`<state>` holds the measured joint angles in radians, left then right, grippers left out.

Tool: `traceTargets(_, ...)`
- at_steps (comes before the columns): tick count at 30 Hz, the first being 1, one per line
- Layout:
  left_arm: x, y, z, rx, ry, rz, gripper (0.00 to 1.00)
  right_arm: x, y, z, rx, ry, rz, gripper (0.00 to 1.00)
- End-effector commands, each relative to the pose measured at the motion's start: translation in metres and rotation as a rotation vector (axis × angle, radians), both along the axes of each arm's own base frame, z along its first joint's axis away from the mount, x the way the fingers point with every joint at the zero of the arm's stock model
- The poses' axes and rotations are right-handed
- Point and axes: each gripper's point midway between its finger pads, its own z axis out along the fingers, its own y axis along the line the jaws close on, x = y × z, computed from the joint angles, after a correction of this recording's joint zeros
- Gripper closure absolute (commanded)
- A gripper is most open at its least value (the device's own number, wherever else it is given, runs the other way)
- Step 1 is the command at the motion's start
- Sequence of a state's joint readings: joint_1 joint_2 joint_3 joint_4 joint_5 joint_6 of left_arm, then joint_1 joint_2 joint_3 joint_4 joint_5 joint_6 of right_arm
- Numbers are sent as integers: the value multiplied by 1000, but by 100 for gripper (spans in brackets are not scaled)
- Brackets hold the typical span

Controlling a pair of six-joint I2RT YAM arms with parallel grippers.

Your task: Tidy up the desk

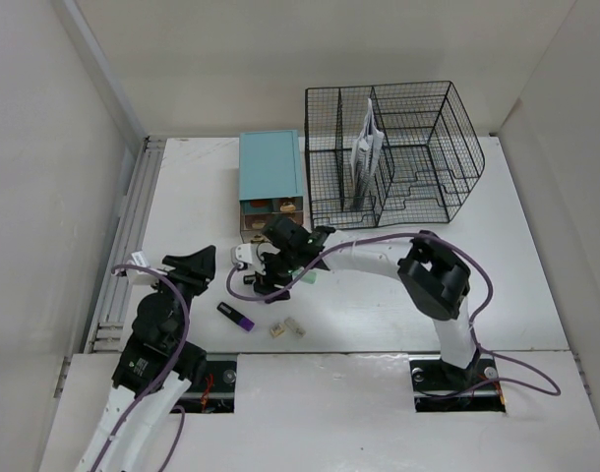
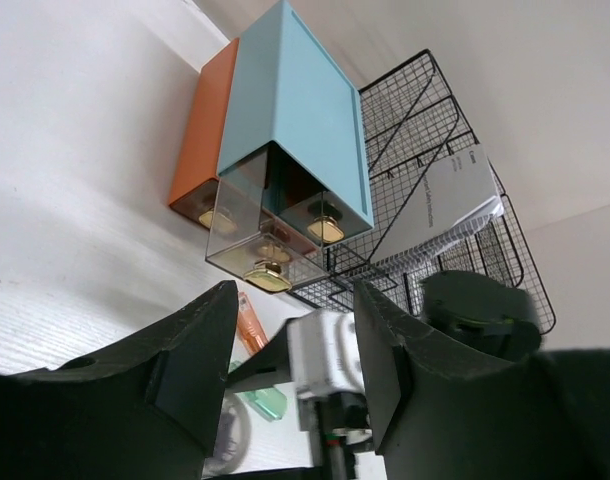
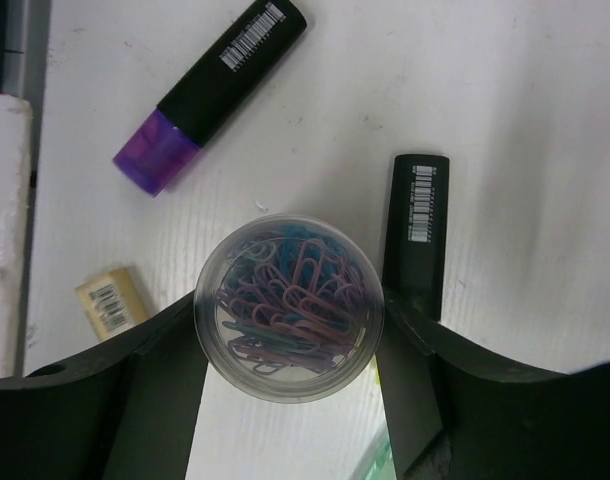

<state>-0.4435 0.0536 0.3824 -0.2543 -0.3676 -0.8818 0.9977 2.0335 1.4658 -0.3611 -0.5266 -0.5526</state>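
**Counter** (image 1: 497, 285): white top, fills mid of overhead view. Grey rail (image 1: 123, 265) runs along its L edge. Both arms bolted at near edge.

**R arm** (image 1: 374, 261): stretched across to L-centre of counter, just in front of the drawer box.
- R jaws: closed on a clear round tub of paper clips (image 3: 288, 290), one finger against each side of the tub wall.
- Tub seen from straight above. Clips are pink, purple, blue and green. Lid on or off: can't tell.

**On counter around tub (R wrist view):**
- Black highlighter w/ purple cap (image 3: 210, 90), toward top of frame, apart from tub.
- Black marker w/ barcode label (image 3: 417, 235), just beside tub, next to one finger.
- Small tan eraser-like block w/ barcode (image 3: 112, 300), near the other finger, not touching tub.

**L arm** (image 1: 157, 334): at near-L corner.
- L jaws: apart, nothing gripped, aimed toward the drawer box.
- A white block (image 2: 325, 355) shows through the gap, beyond the fingers. What it is: can't tell.

**Drawer box** (image 1: 270, 167): teal top, orange side, at back-centre of counter. Clear drawers face the arms, and one drawer (image 2: 250, 250) sticks partway out.

**Wire rack** (image 1: 398, 147): black mesh, just beside the box on the R. Papers (image 1: 367, 147) stand upright in a middle slot.
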Motion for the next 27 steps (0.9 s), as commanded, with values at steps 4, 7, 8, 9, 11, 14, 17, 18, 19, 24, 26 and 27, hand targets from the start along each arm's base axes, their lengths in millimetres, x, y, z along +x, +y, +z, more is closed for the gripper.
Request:
traceTargets(4, -5, 6, 23, -28, -56, 21, 53, -5, 12, 128, 193, -116, 12, 84)
traceTargets(7, -4, 6, 21, -24, -48, 21, 53, -2, 13, 164, 253, -161, 6, 84)
traceTargets(8, -4, 6, 21, -24, -48, 21, 53, -4, 10, 173, 256, -163, 6, 84)
traceTargets(9, -4, 6, 24, -28, -57, 21, 53, 0, 13, 190, 282, -195, 4, 84)
traceTargets(11, -2, 3, 18, -21, -41, 12, 53, 7, 14, 206, 297, -234, -11, 84)
traceTargets(14, -2, 3, 18, -21, -41, 12, 53, 25, 23, 217, 298, -288, -63, 84)
traceTargets(17, -2, 3, 18, -21, -41, 12, 53, 70, 31, 221, 301, -366, -260, 87)
traceTargets(18, -2, 3, 18, -21, -41, 12, 53, 85, 37, 234, 342, -402, -323, 88)
traceTargets(19, -3, 2, 18, -21, -41, 2, 53, 99, 36, 232, 335, -418, -377, 89)
traceTargets(24, -3, 2, 17, -12, -41, 2, 53, 145, 43, 203, 282, -466, -522, 89)
traceTargets(26, -3, 2, 17, -12, -41, 2, 53, 165, 36, 200, 278, -485, -585, 89)
traceTargets(27, -3, 2, 17, -12, -41, 2, 53, 170, 39, 199, 282, -480, -610, 89)
